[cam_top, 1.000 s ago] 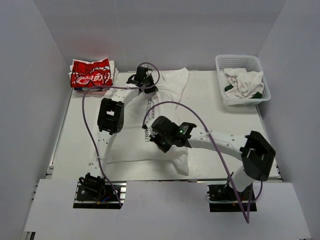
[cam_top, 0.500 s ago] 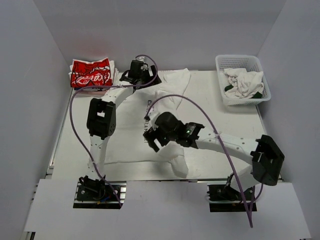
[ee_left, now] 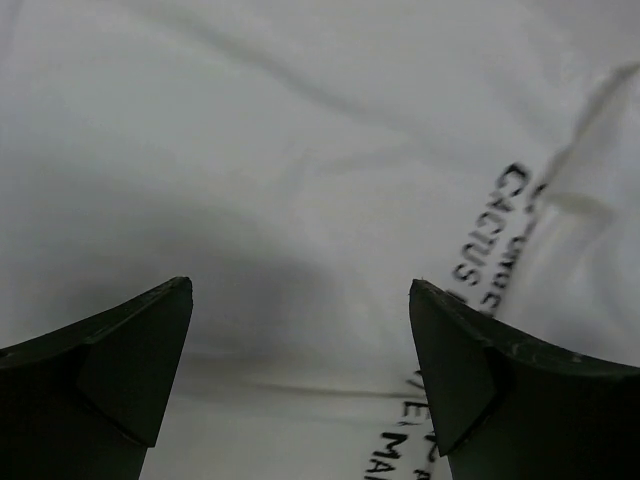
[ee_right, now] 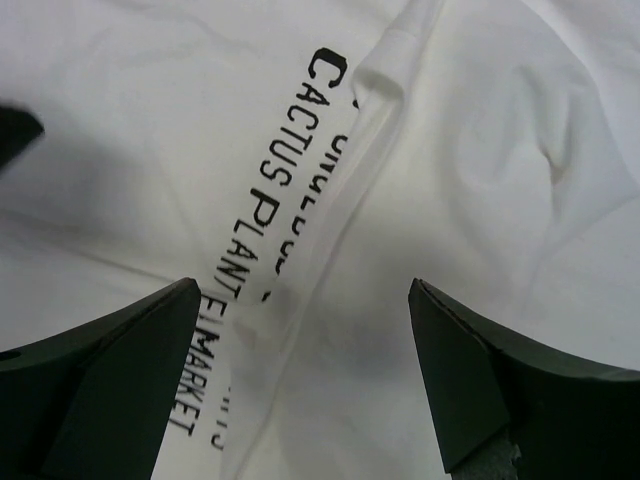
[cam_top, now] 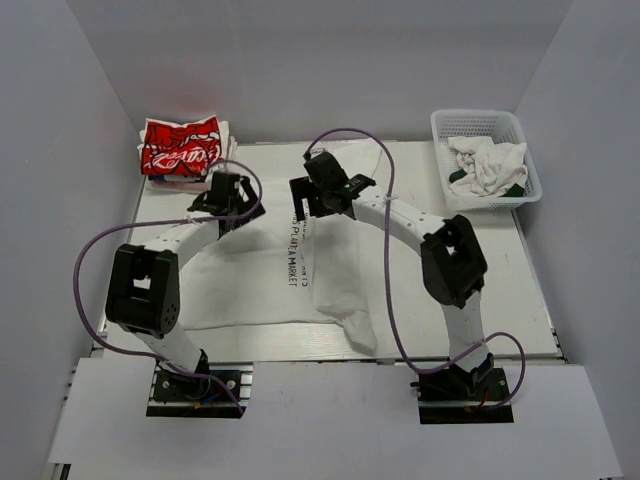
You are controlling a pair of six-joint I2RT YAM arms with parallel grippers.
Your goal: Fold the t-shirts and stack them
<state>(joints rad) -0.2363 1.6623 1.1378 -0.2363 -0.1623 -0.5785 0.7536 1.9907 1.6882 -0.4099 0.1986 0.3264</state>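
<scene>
A large white t-shirt with dark lettering lies spread on the table, a fold ridge running down its middle. A folded red t-shirt with white script tops a small pile at the far left corner. My left gripper is open over the white shirt's far left part. In the left wrist view the left gripper has only cloth below its jaws. My right gripper is open above the far middle. The right wrist view puts it over the fold ridge beside the lettering.
A white plastic basket holding crumpled white and green cloth stands at the far right corner. Bare table shows to the right of the shirt. Grey walls close in the far side and both flanks. Purple cables loop over both arms.
Both grippers have gone from shut to open. My right arm swung from the shirt's near middle to its far middle. My left gripper moved left and nearer from the far edge.
</scene>
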